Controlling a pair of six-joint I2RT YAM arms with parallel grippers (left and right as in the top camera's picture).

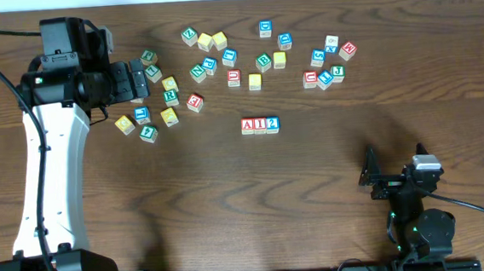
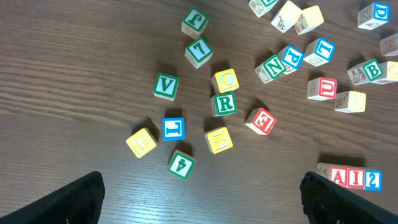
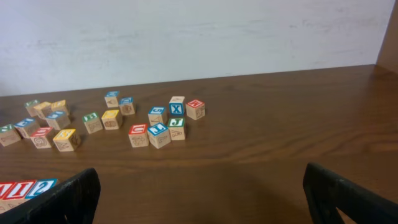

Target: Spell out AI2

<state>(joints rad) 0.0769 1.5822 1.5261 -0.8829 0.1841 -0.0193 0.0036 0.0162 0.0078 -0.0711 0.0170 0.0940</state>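
Note:
The red "A" cube (image 1: 248, 126), the red "I" cube (image 1: 260, 126) and the blue "2" cube (image 1: 273, 125) stand touching in a row at the table's middle, reading A I 2. They also show in the left wrist view as A (image 2: 339, 177), I (image 2: 356, 178), 2 (image 2: 372, 180), and at the lower left of the right wrist view (image 3: 25, 189). My left gripper (image 1: 140, 78) is open and empty above the left cluster of cubes. My right gripper (image 1: 370, 178) is open and empty near the front right, away from the cubes.
Loose letter cubes lie scattered across the far half of the table: a left cluster (image 1: 159, 107), a middle group (image 1: 219, 56) and a right group (image 1: 326, 61). A white wall (image 3: 186, 37) stands behind the table.

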